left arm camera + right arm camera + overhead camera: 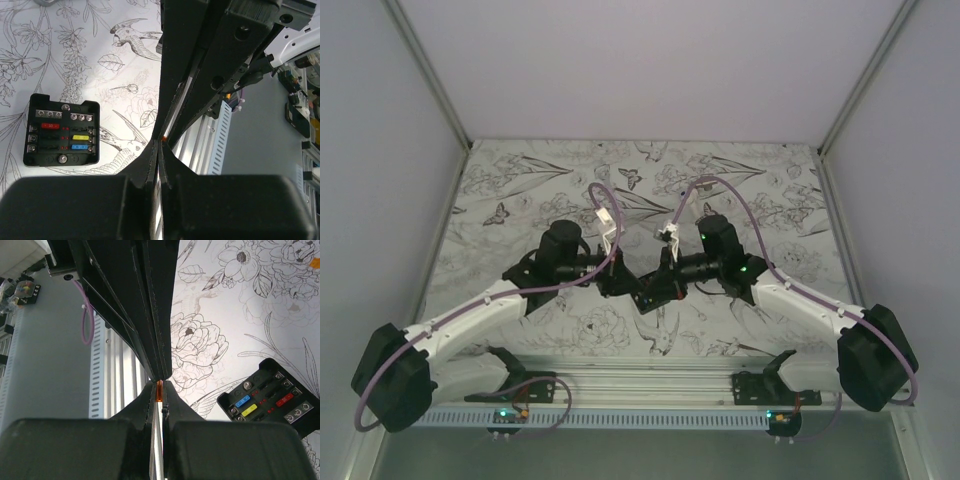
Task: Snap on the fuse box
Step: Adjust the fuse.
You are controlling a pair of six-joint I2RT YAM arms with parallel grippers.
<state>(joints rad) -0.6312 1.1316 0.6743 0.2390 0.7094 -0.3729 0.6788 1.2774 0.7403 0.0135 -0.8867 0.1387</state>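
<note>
- Arms first: both of yours reach in from the near corners and meet tip to tip over the middle of the flower-printed table (760,175).
- Your right gripper (159,386) is closed down, with a small orange piece (159,391) nipped between its fingertips.
- Your left gripper (159,146) has its fingers pressed flat together, so you see only a thin seam between them.
- In the left wrist view the orange piece shows right at those tips, where the right gripper's fingers meet them. Whether the left fingers also pinch it, you cannot tell.
- Your fuse box (62,131) lies flat and face up on the table. It is off to one side of the meeting fingertips and apart from both grippers.
- On its face you can pick out a red fuse in the upper row and a yellow one with a blue one just below it. Silver screw heads run along the edges.
- From the top camera you cannot pick the fuse box out; the two black wrists cover that part of the table.
- A silver rail (120,375) runs along the table's near edge and shows behind the fingers in both wrist views.
</note>
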